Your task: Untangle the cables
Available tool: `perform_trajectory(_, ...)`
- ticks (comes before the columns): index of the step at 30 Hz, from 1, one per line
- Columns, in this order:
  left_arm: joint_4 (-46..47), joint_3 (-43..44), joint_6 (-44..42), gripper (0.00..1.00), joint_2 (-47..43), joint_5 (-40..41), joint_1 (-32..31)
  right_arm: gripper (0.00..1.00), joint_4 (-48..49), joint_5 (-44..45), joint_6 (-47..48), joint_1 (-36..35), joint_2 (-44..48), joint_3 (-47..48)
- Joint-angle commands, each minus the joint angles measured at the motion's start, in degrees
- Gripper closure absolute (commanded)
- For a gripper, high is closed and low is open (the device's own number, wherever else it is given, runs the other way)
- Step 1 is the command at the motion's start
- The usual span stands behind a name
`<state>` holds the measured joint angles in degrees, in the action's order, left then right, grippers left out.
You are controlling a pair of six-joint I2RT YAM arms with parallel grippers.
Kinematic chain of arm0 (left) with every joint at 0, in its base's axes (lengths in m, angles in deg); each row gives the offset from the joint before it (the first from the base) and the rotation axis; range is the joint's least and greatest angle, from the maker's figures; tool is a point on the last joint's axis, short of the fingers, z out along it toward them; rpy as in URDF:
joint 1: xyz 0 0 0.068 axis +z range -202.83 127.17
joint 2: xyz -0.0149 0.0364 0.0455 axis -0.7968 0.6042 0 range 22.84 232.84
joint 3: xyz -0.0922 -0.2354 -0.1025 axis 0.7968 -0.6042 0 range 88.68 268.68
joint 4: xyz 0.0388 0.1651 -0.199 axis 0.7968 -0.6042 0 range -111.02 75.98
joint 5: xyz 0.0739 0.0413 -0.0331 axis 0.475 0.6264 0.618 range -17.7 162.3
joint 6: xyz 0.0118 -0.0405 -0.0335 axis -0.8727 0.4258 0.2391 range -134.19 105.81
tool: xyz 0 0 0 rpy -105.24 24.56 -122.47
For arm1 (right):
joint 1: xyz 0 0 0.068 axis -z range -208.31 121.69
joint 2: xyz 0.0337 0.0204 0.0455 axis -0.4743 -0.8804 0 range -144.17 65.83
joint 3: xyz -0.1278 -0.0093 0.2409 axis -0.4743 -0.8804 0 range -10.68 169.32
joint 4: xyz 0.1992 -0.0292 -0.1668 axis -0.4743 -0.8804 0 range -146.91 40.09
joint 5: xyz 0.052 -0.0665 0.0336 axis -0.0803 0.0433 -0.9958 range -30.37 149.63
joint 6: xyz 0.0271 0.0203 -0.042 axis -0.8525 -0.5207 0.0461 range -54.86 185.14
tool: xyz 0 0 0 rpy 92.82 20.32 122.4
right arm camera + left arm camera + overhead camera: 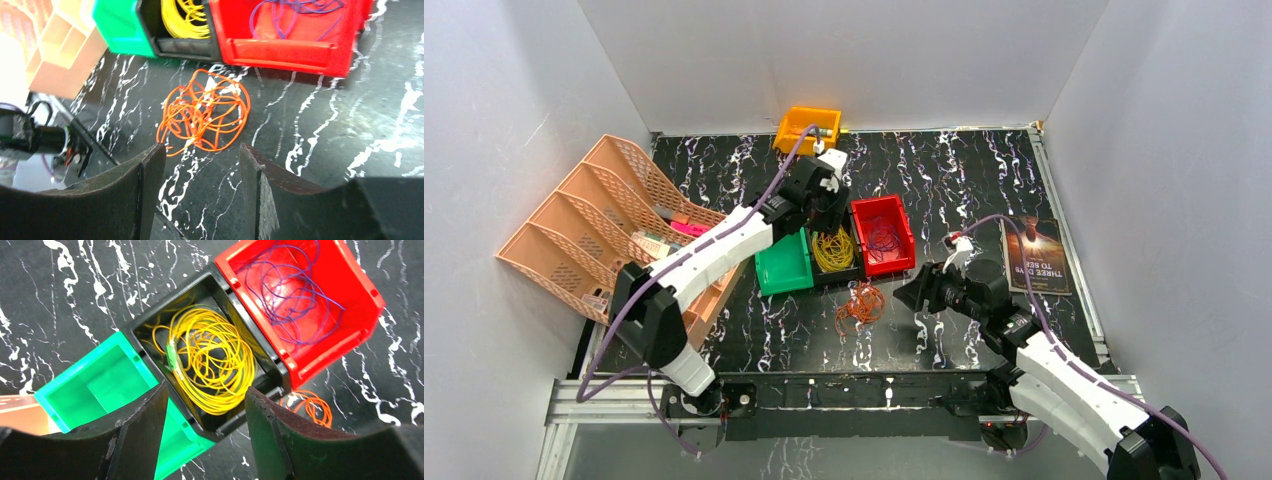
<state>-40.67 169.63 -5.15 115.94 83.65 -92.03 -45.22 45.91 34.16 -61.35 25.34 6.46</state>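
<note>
Landmark: black bin (150, 322), the middle one of three bins in a row on the desk (984, 180).

- Yellow cable (212, 362): coiled inside the black bin.
- Purple cable (295, 295): loose loops in the red bin (350, 300), which touches the black bin's right side.
- Orange cable (205, 112): a tangled bunch on the bare desk just in front of the black bin, in no bin.
- Green bin (90, 390): touches the black bin's left side and looks empty, so it is probably meant for the orange cable.

Left jaws hang right over the black bin. They are parted fairly wide with nothing between them, and the yellow coil lies below. Right jaws are a little way above the desk in front of the red bin's right part, aimed at the orange bunch, wide and holding nothing.

Risks, as I judge them:
- A springy yellow loop could catch on a left finger (145, 430) as it lifts and come back out of the black bin.
- The orange wire is thin and lies flat. The right jaws may pinch a single strand, so the bunch trails or tightens into a knot, or they may scrape the desk.
- Dragged loops could hook the black bin's front lip and shift the whole row.
- The arms work close together here, so they could bump.
</note>
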Motion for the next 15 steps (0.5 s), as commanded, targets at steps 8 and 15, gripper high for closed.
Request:
perform_trajectory(8, 8.03, -13.68, 13.95, 0.43, -13.94, -2.70, -9.10, 0.35, -9.72, 16.28, -2.07, -0.12, 2.31, 7.20)
perform_trajectory(15, 11.77, -17.38, 26.96, 0.39, -11.79, 6.21, -19.48, 0.35, -7.86, 14.67, -3.31, -0.17, 0.37, 5.94)
